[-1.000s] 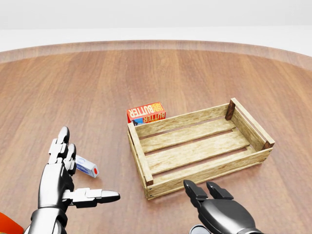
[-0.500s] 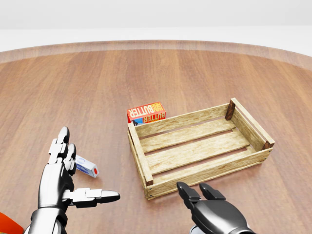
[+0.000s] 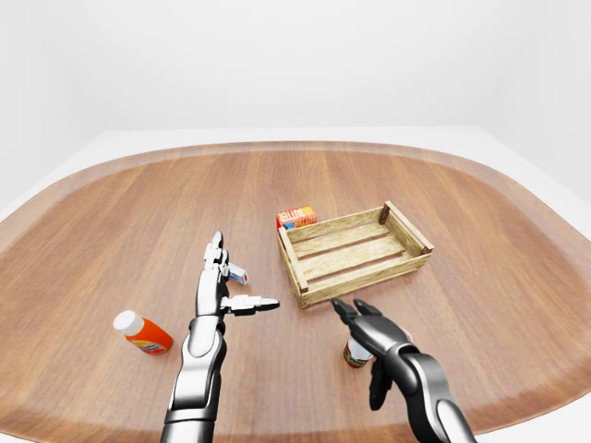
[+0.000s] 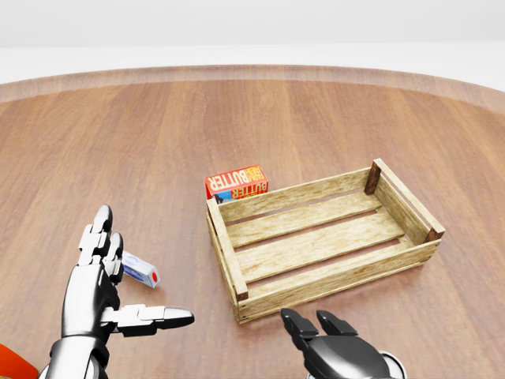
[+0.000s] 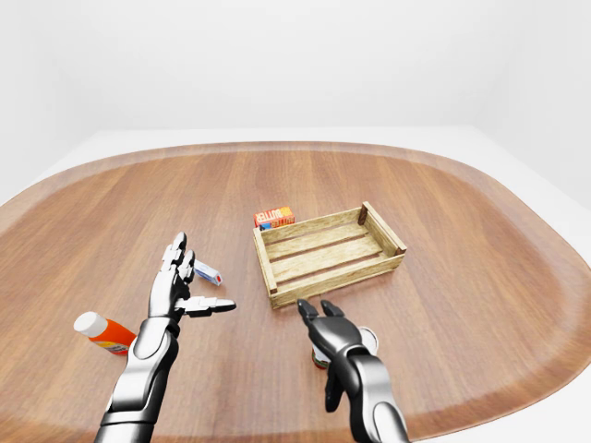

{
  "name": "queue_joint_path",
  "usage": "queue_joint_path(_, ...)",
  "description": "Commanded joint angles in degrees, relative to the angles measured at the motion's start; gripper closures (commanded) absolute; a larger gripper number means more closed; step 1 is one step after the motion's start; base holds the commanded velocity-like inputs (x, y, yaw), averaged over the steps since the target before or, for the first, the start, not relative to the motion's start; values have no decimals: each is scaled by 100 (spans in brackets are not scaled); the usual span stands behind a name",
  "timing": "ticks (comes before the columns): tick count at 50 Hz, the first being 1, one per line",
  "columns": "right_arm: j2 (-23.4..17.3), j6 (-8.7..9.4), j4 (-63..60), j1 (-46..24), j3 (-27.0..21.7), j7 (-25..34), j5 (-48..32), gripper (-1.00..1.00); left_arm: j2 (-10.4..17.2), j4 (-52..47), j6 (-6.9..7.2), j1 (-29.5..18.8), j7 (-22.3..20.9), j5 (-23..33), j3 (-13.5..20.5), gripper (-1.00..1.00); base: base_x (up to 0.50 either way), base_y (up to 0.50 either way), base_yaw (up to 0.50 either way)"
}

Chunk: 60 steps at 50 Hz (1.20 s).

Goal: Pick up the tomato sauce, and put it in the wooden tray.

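The tomato sauce [image 3: 355, 353] is a small can with a red and green label, standing on the table below the wooden tray [image 3: 297, 271] in the left-eye view. My right hand [image 3: 363, 325] hovers over it with fingers spread, open, hiding most of the can. In the head view only the can's pale lid [image 4: 391, 365] shows at the bottom edge, beside the right hand [image 4: 316, 332]. My left hand [image 3: 227, 279] is open, held up to the left of the tray, with nothing in it. The tray holds nothing.
A red butter box [image 3: 296, 217] stands against the tray's upper left corner. A small white tube [image 3: 238, 273] lies by my left hand. An orange bottle with a white cap [image 3: 143, 333] lies at the lower left. The round table's rim [image 3: 277, 146] curves across the top.
My right hand has slid down and left in the head view, toward the bottom edge, uncovering the can's lid. The left hand and other things have not moved.
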Motion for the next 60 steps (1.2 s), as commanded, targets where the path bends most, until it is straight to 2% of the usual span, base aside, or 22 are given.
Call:
queue_joint_path(1, -13, -29, 271, -16, 75, -118, 4, -100, 0, 1, -1, 0, 0, 0, 1, -100, 0, 0, 0)
queue_joint_path(31, -14, 53, 439, -47, 202, 5, 34, -100, 1, -1, 6, 0, -1, -1, 0, -100, 0, 0, 0)
queue_joint_path(52, -32, 16, 738, -5, 233, -158, 41, -100, 4, 32, -6, -19, -4, -9, 7, -100, 0, 0, 0)
queue_joint_path(60, -26, 108, 855, 42, 203, -164, 173, -100, 8, 30, -10, -18, -8, -11, 9, -100, 0, 0, 0)
